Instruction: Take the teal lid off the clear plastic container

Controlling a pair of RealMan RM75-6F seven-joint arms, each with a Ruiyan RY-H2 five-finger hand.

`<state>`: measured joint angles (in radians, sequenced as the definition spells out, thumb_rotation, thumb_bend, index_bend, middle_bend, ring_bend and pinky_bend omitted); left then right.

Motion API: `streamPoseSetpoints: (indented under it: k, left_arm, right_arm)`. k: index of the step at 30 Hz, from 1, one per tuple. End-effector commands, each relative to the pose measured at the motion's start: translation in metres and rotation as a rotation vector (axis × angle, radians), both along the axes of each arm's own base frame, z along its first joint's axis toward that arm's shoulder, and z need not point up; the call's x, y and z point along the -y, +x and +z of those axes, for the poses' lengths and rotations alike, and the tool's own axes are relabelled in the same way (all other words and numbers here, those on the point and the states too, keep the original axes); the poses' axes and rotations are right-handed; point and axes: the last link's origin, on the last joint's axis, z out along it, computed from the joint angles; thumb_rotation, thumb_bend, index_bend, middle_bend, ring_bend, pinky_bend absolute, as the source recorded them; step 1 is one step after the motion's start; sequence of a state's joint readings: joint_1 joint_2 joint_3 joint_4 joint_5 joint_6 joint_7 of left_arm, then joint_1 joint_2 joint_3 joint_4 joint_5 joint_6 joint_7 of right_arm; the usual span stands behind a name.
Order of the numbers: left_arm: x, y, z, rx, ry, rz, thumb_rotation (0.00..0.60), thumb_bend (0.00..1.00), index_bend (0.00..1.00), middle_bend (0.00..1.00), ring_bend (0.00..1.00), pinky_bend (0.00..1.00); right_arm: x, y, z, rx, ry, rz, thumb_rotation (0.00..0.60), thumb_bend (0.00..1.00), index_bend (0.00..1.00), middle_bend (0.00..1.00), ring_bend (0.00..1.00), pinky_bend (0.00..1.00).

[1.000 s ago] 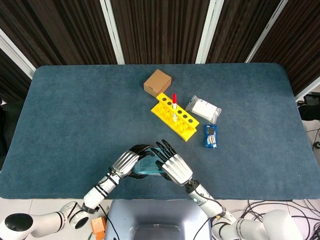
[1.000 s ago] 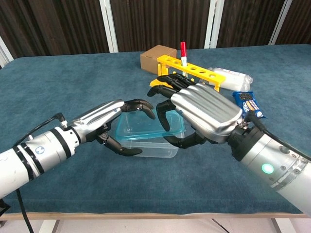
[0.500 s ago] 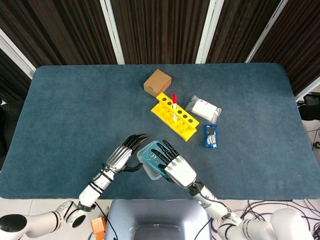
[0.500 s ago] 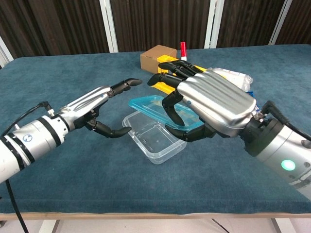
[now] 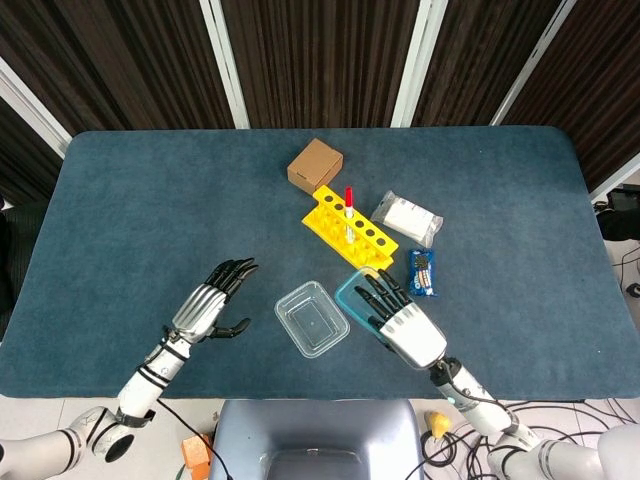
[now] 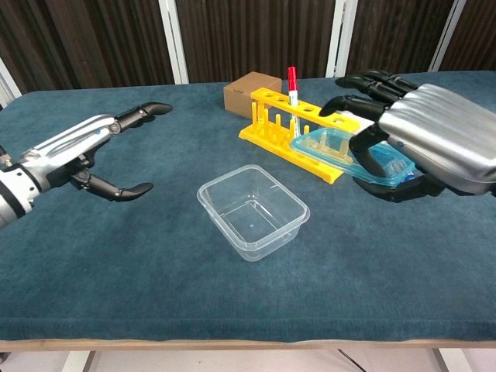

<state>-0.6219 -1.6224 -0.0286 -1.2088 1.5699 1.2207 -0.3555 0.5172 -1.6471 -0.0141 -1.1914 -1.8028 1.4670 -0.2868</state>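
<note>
The clear plastic container (image 5: pixel 312 318) (image 6: pixel 253 210) sits open on the blue table near its front edge, with nothing in it. My right hand (image 5: pixel 405 325) (image 6: pixel 425 139) holds the teal lid (image 5: pixel 353 291) (image 6: pixel 333 149) in the air, to the right of the container and clear of it. The lid is tilted, and my fingers curl over its right side. My left hand (image 5: pixel 212 301) (image 6: pixel 89 151) hovers open to the left of the container, apart from it, fingers spread.
Behind the container stand a yellow tube rack (image 5: pixel 350 232) (image 6: pixel 293 128) with a red-capped tube (image 5: pixel 348 203) (image 6: pixel 292 84), a brown cardboard box (image 5: pixel 315 165) (image 6: pixel 249 93), a white packet (image 5: pixel 407 217) and a blue snack packet (image 5: pixel 423 272).
My right hand lifted the teal lid off the container and carried it to the right. My left hand let go of the container and drew back to the left, opening.
</note>
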Motion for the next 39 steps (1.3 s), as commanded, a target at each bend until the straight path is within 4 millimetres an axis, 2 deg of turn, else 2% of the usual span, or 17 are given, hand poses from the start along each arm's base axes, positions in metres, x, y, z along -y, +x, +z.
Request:
streamPoseSetpoints:
  k: [1,2,4,5,6,9,14,19,23,27,28,30,34,39]
  left_arm:
    - [0.003,-0.005,0.003,0.002,-0.001,0.004,0.600,0.31,0.00,0.00,0.00,0.03]
    - [0.004,-0.006,0.003,0.004,-0.002,0.006,0.600,0.31,0.00,0.00,0.00,0.03]
    - [0.004,-0.008,0.004,0.006,-0.003,0.010,0.600,0.31,0.00,0.00,0.00,0.03]
    - [0.004,-0.010,0.005,0.006,-0.004,0.014,0.600,0.31,0.00,0.00,0.00,0.03]
    - [0.003,-0.011,0.006,0.008,-0.003,0.017,0.600,0.31,0.00,0.00,0.00,0.03]
    - [0.001,-0.013,0.009,0.016,0.005,0.027,0.600,0.31,0.00,0.00,0.00,0.03]
    - [0.001,-0.016,0.009,0.000,-0.002,0.034,0.600,0.31,0.00,0.00,0.00,0.03]
    - [0.002,-0.018,0.012,-0.018,-0.008,0.033,0.600,0.31,0.00,0.00,0.00,0.03]
    - [0.009,-0.021,0.023,-0.058,-0.008,0.020,0.600,0.31,0.00,0.00,0.00,0.03]
    - [0.012,-0.022,0.029,-0.079,-0.007,0.012,0.600,0.31,0.00,0.00,0.00,0.03]
    - [0.014,-0.023,0.034,-0.097,-0.005,0.007,0.600,0.31,0.00,0.00,0.00,0.03]
    - [0.030,-0.037,0.059,-0.197,0.003,0.024,0.600,0.31,0.00,0.00,0.00,0.03]
    - [0.064,-0.061,0.096,-0.419,0.090,0.083,0.600,0.32,0.00,0.00,0.00,0.03]
    - [0.117,-0.091,0.123,-0.563,0.187,0.238,0.600,0.32,0.00,0.00,0.00,0.01]
  right_arm:
    - [0.002,-0.032,-0.002,-0.034,0.047,-0.117,0.600,0.48,0.46,0.13,0.00,0.00]
    - [0.003,-0.036,-0.005,-0.039,0.065,-0.151,0.600,0.48,0.32,0.09,0.00,0.00]
    - [0.004,-0.042,-0.010,-0.058,0.093,-0.199,0.600,0.43,0.13,0.03,0.00,0.00]
    - [0.005,-0.046,-0.012,-0.077,0.095,-0.224,0.600,0.37,0.05,0.01,0.00,0.00]
    - [0.005,-0.046,-0.013,-0.094,0.091,-0.231,0.600,0.32,0.01,0.00,0.00,0.00]
    - [0.004,-0.045,-0.016,-0.120,0.092,-0.240,0.600,0.17,0.00,0.00,0.00,0.00]
    - [-0.006,-0.042,-0.014,-0.181,0.126,-0.243,0.600,0.08,0.00,0.00,0.00,0.00]
    - [-0.021,-0.042,-0.006,-0.207,0.210,-0.308,0.600,0.05,0.00,0.00,0.00,0.00]
    - [-0.037,-0.042,0.017,-0.223,0.245,-0.308,0.600,0.05,0.00,0.00,0.00,0.00]
    - [-0.043,-0.041,0.026,-0.232,0.262,-0.314,0.600,0.05,0.00,0.00,0.00,0.00]
    - [-0.048,-0.043,0.034,-0.235,0.268,-0.321,0.600,0.05,0.00,0.00,0.00,0.00]
    - [-0.070,-0.050,0.074,-0.148,0.240,-0.369,0.600,0.05,0.00,0.00,0.00,0.00]
    - [-0.106,-0.085,0.127,-0.095,0.093,-0.492,0.600,0.05,0.00,0.00,0.00,0.00]
    - [-0.133,-0.124,0.163,0.014,-0.086,-0.659,0.600,0.06,0.00,0.00,0.00,0.00]
